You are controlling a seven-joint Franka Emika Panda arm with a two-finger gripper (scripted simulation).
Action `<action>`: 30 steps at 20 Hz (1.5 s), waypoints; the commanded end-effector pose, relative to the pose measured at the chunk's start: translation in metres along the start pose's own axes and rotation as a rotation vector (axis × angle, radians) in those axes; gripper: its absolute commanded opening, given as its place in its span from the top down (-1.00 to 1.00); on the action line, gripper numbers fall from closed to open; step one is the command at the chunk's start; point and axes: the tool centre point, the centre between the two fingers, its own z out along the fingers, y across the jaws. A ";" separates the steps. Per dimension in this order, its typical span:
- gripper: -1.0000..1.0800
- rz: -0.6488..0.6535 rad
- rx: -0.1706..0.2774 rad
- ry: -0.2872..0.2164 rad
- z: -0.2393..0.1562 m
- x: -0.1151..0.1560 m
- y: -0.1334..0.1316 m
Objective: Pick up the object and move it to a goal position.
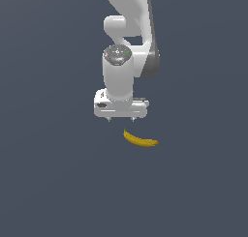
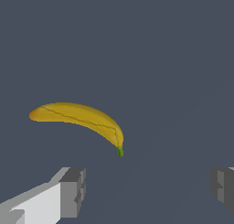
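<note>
The banana (image 1: 140, 140) is small, curved and yellow, with a green stem tip and a brownish end. It lies flat on the dark grey floor. In the wrist view the banana (image 2: 82, 118) lies beyond the fingertips, off to one side of the gap. My gripper (image 1: 121, 119) hangs above the floor, just beside the banana's stem end, toward the exterior view's left. Its jaws stand wide apart and hold nothing. In the wrist view the gripper (image 2: 146, 191) shows two grey fingertips (image 2: 73, 191) with bare floor between them.
The white arm (image 1: 128, 42) rises behind the gripper in the exterior view. The dark grey floor (image 1: 48, 183) runs in all directions with no edges in view.
</note>
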 end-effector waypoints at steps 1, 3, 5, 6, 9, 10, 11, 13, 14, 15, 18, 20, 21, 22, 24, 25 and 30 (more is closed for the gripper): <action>-0.92 0.000 0.000 0.000 0.000 0.000 0.000; -0.92 -0.001 -0.002 -0.004 0.001 -0.001 0.000; -0.92 -0.002 -0.006 -0.016 0.005 -0.003 0.001; -0.92 -0.002 -0.009 -0.024 0.007 -0.004 0.002; -0.92 0.002 -0.019 -0.048 0.013 -0.008 0.005; -0.92 0.005 -0.020 -0.052 0.014 -0.009 0.005; -0.92 0.007 -0.021 -0.054 0.015 -0.009 0.006; -0.92 0.009 -0.021 -0.054 0.014 -0.009 0.006; -0.92 0.007 -0.020 -0.053 0.014 -0.009 0.005; -0.92 0.004 -0.020 -0.052 0.014 -0.009 0.005; -0.92 -0.017 -0.020 -0.050 0.016 -0.008 0.004; -0.92 -0.039 -0.021 -0.050 0.018 -0.007 0.002; -0.92 -0.053 -0.022 -0.050 0.019 -0.007 0.002; -0.92 -0.068 -0.022 -0.049 0.020 -0.007 0.000; -0.92 -0.104 -0.023 -0.047 0.023 -0.005 -0.002; -0.92 -0.124 -0.024 -0.047 0.024 -0.005 -0.003; -0.92 -0.251 -0.027 -0.041 0.035 -0.001 -0.012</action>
